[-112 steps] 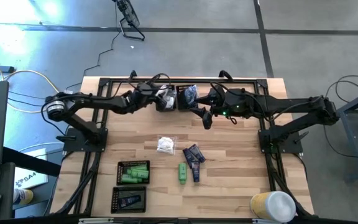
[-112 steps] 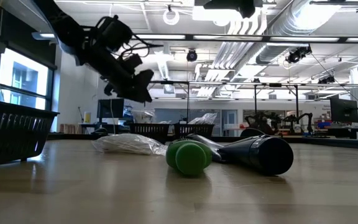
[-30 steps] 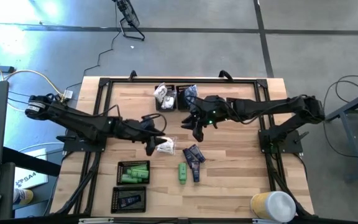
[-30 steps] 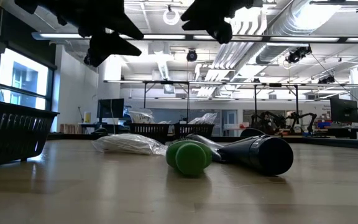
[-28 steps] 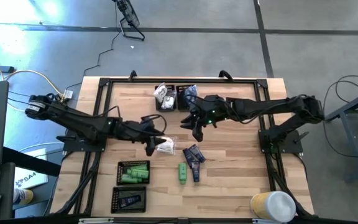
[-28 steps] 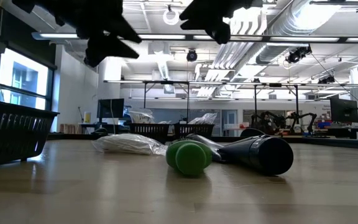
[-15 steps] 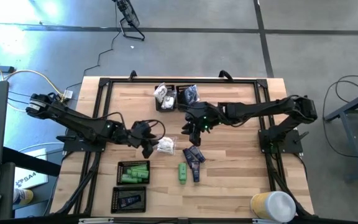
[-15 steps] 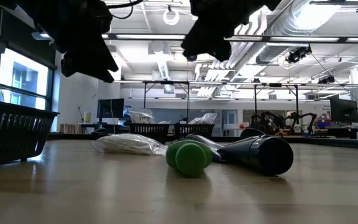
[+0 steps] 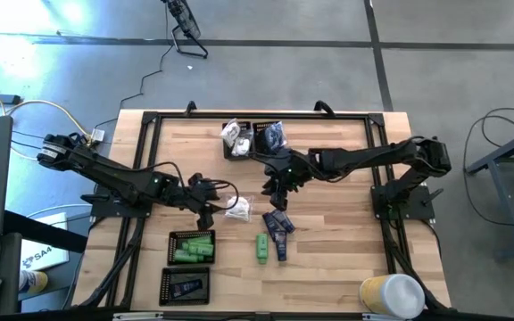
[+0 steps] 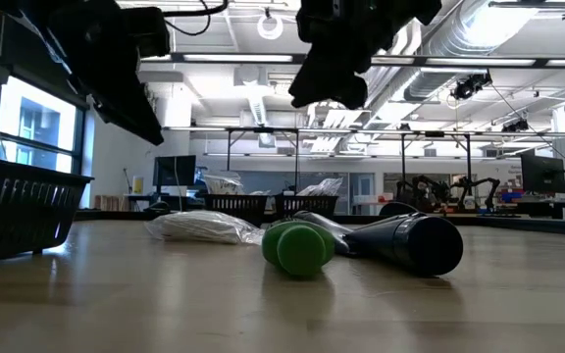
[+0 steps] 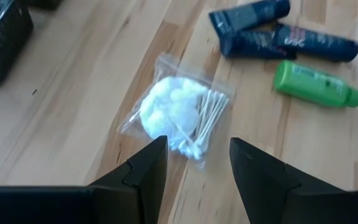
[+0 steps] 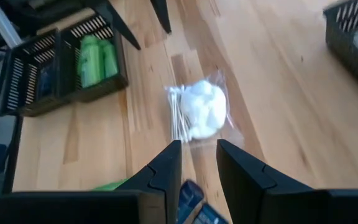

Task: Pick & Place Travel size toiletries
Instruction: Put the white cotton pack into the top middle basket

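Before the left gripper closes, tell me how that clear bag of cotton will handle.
The clear bag is probably very light and floppy: thin film around cotton balls and swabs. It lies flat, so it shouldn't roll. The glossy film may slip or crumple in the open left gripper.

Wooden worktop (image 9: 346,259) with a black frame (image 9: 239,116) running round its edges, and four black mesh trays sit on it: two side by side at the far edge (image 9: 255,141), and two at the near left, a back tray (image 9: 192,247) with a front tray (image 9: 185,286) just beside it. At the near right corner stands a yellow cup with a white lid (image 9: 391,295). Off the worktop, grey floor (image 9: 453,71) with cables (image 9: 25,111) trailing at the left, and across the room there are ceiling lights and ducts (image 10: 479,39).
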You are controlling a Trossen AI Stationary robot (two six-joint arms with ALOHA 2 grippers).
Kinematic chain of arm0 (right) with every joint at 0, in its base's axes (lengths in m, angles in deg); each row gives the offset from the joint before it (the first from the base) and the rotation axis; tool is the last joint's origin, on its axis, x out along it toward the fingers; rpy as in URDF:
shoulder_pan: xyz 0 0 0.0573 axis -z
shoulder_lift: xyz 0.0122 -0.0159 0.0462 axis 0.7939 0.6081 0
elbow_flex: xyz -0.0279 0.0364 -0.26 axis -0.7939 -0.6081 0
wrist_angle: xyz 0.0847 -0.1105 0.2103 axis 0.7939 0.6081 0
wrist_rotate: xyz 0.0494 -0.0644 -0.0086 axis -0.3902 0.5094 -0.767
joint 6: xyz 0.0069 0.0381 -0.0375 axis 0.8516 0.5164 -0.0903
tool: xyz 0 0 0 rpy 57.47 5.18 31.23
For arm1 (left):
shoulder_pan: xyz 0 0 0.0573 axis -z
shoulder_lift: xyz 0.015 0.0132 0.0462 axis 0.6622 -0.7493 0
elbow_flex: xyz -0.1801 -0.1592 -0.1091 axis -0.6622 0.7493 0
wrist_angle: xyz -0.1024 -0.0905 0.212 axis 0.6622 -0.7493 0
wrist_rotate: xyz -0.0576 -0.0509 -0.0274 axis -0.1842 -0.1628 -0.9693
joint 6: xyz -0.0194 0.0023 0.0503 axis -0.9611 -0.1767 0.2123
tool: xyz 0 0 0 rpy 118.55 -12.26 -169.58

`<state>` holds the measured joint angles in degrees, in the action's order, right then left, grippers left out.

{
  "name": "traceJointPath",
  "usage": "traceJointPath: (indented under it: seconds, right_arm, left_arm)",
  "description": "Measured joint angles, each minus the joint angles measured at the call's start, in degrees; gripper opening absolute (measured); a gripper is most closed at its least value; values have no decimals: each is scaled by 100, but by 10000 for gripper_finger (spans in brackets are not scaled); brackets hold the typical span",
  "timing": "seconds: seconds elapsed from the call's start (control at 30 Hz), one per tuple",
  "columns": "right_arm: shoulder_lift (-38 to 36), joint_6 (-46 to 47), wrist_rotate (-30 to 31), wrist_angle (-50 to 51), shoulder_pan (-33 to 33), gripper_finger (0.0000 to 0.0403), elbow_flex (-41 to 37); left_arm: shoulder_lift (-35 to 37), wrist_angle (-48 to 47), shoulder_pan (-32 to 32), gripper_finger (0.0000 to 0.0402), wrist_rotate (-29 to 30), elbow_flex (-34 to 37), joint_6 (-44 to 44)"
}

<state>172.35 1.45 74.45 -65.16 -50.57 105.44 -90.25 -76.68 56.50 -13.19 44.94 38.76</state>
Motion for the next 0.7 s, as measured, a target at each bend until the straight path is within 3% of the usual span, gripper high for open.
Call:
traceJointPath:
  seconds: [0.4, 0.7]
  right_arm:
    - [13, 748, 147, 344, 2, 93, 0]
    - [11, 812, 142, 332, -15, 93, 0]
  left_arm:
    - [-210, -11, -2, 171, -11, 4, 174]
    - [-854, 236, -337, 171, -162, 4, 436]
